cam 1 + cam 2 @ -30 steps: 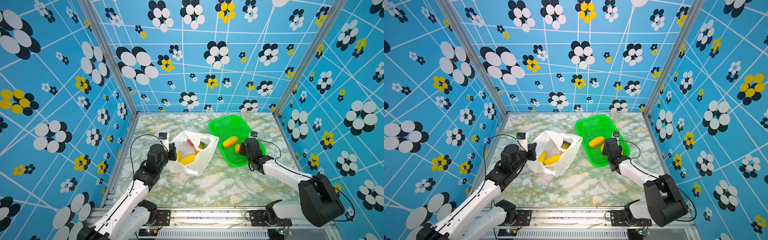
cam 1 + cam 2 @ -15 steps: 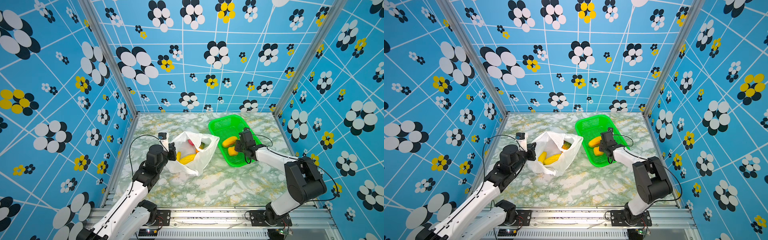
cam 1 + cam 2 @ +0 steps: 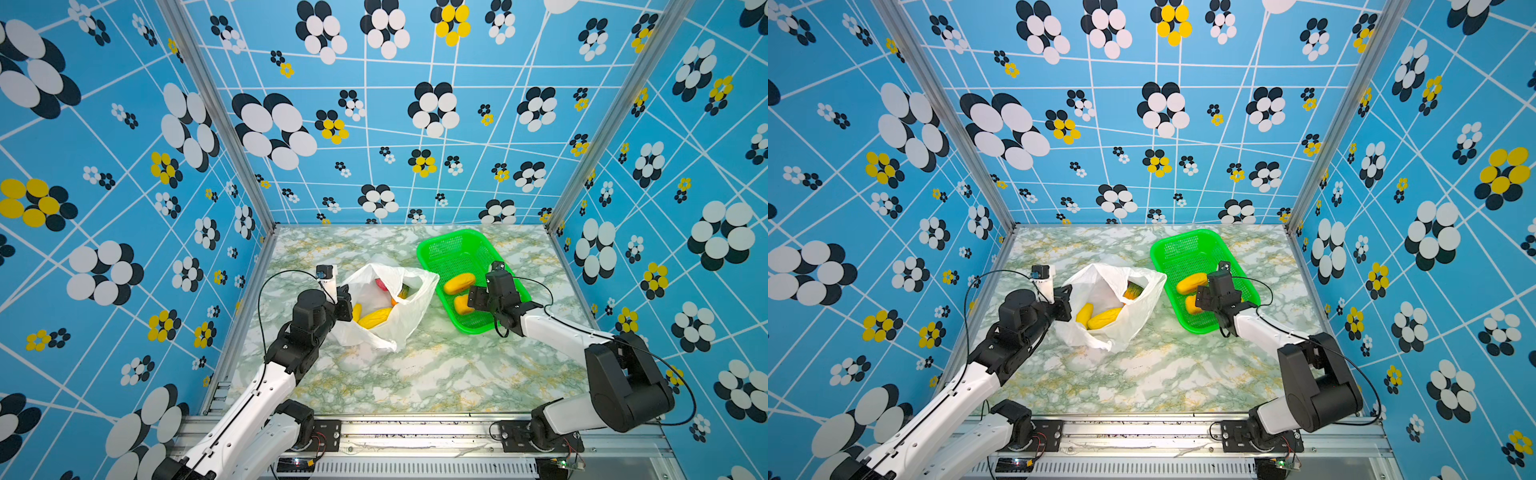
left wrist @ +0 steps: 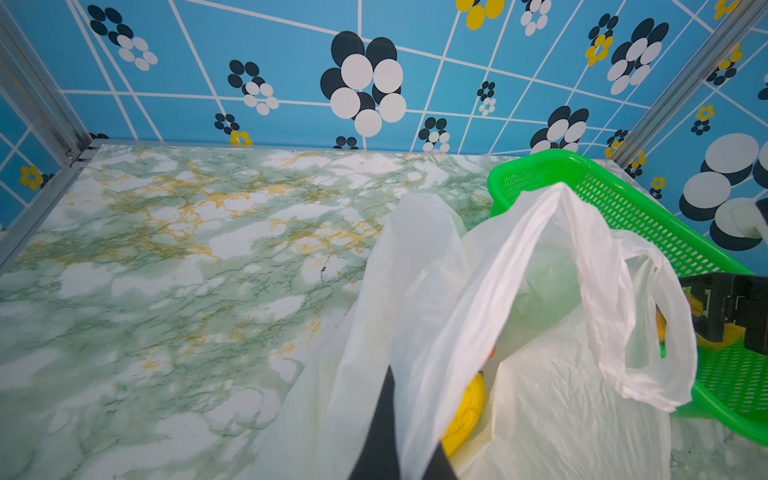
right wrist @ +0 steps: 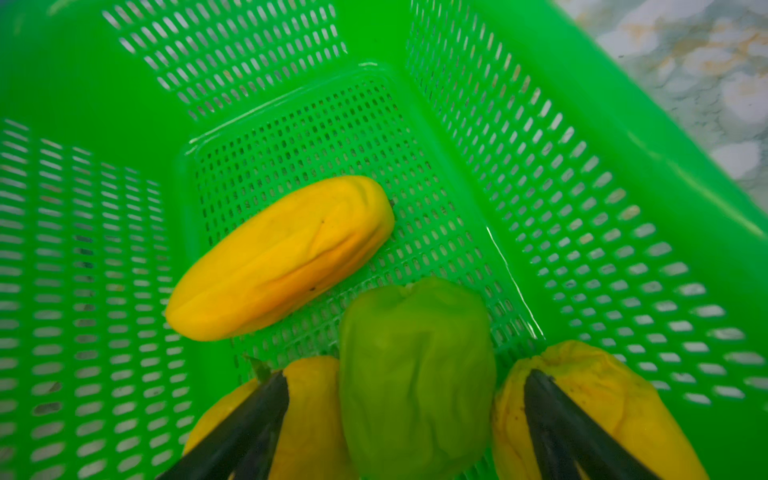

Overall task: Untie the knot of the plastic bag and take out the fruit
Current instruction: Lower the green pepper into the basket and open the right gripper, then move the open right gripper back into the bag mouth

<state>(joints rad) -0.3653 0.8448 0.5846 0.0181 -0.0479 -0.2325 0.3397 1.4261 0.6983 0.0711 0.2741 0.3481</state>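
The white plastic bag (image 3: pixel 390 328) (image 3: pixel 1096 338) (image 4: pixel 540 395) lies mid-table with its mouth wide open; no knot shows. Inside it is fruit: a yellow one (image 3: pixel 374 318) (image 3: pixel 1104 318) (image 4: pixel 467 411), a pinkish-red one (image 3: pixel 380 284) and a striped one (image 3: pixel 1133 289). My left gripper (image 3: pixel 345 303) (image 3: pixel 1065 305) (image 4: pixel 409 415) is shut on the bag's left rim. My right gripper (image 3: pixel 473 299) (image 3: pixel 1202 299) (image 5: pixel 406 374) stands open over the basket. A green fruit (image 5: pixel 415 353) lies free between its fingers, with a yellow one on either side.
The green mesh basket (image 3: pixel 424 253) (image 3: pixel 1156 253) (image 4: pixel 540 160) (image 5: pixel 582 166) stands right of the bag, almost touching it. A long yellow fruit (image 3: pixel 459 283) (image 5: pixel 282 257) lies on its floor. Patterned walls close the table on three sides.
My right gripper's jaws have spread wide over the basket and the green fruit now lies free between them. The right arm's elbow has dropped. The left gripper keeps its hold.
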